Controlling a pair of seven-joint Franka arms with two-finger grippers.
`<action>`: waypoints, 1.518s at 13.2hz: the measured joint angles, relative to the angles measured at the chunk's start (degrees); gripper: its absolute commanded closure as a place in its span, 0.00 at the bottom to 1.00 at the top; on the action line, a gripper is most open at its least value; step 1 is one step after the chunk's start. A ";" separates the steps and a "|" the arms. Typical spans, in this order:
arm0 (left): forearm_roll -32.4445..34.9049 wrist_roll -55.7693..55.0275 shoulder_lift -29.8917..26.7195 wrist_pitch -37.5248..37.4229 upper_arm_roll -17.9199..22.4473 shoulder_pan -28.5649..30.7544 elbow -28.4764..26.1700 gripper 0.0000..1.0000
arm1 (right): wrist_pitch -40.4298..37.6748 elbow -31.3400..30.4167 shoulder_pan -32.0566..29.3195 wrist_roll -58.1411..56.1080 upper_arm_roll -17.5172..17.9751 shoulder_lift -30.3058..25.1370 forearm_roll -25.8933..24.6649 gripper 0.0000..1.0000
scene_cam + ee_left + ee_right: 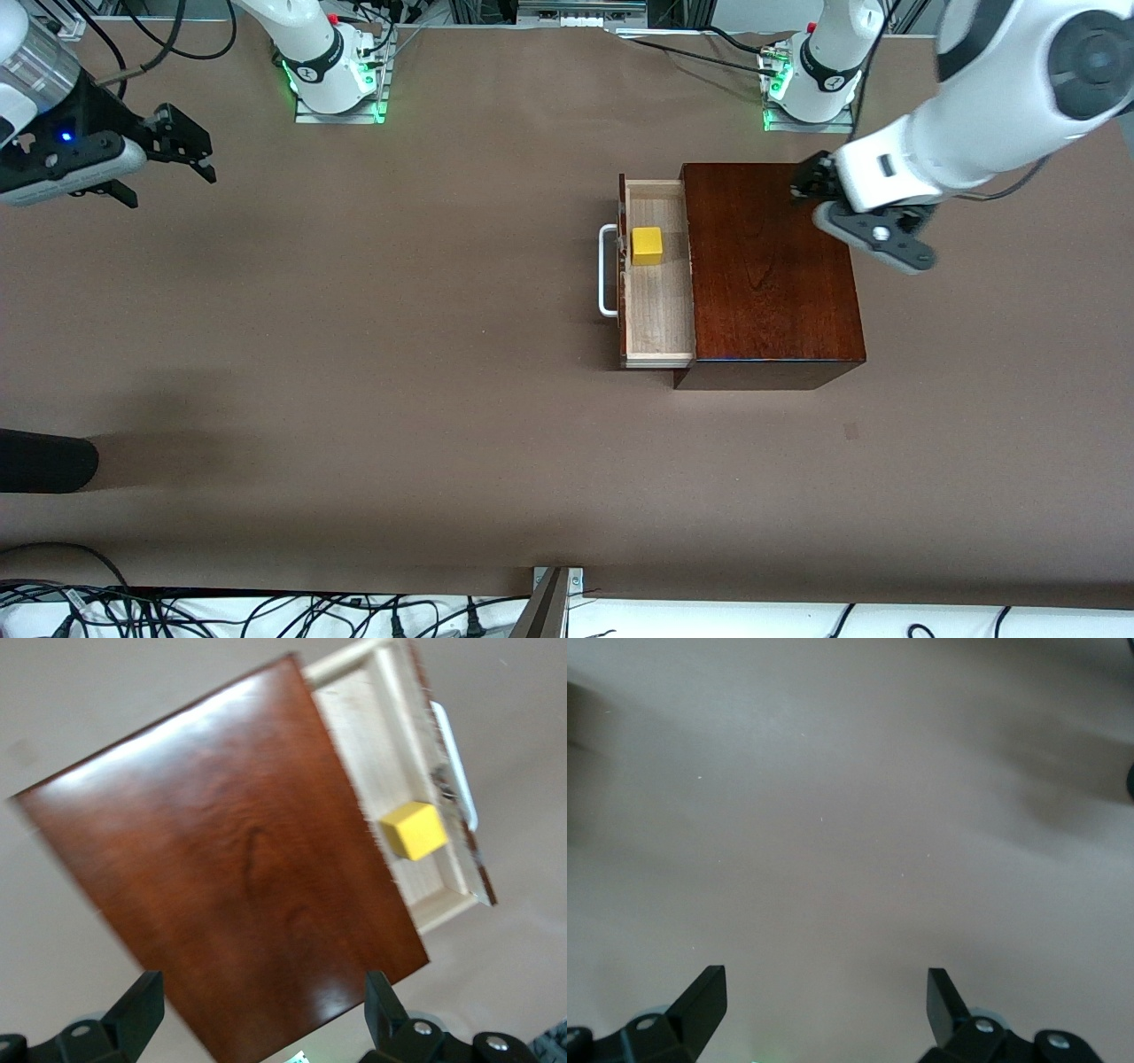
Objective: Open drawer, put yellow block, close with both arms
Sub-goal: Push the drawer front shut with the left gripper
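Drawer was found open, yellow block inside. Left gripper over the box, right gripper over bare tabletop, jaws released. Closing should be pushed squarely at the white handle.

Big table with flat brown cover, plain and smooth, fills almost whole front view. Soft dark shadows on cover toward right arm's end. Small dark spot on cover, nearer front camera. Black round thing pokes in at edge, toward right arm's end. White strip along table edge nearest front camera, many black cables tangled there. Small metal bracket at middle of that edge. Metal frames and more cables along top edge. Light even, bright.
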 measured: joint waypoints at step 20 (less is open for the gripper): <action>10.64 32.65 28.16 31.04 -0.45 -30.86 5.17 0.00 | 1.18 0.55 -0.35 4.60 -3.71 2.15 -2.81 0.00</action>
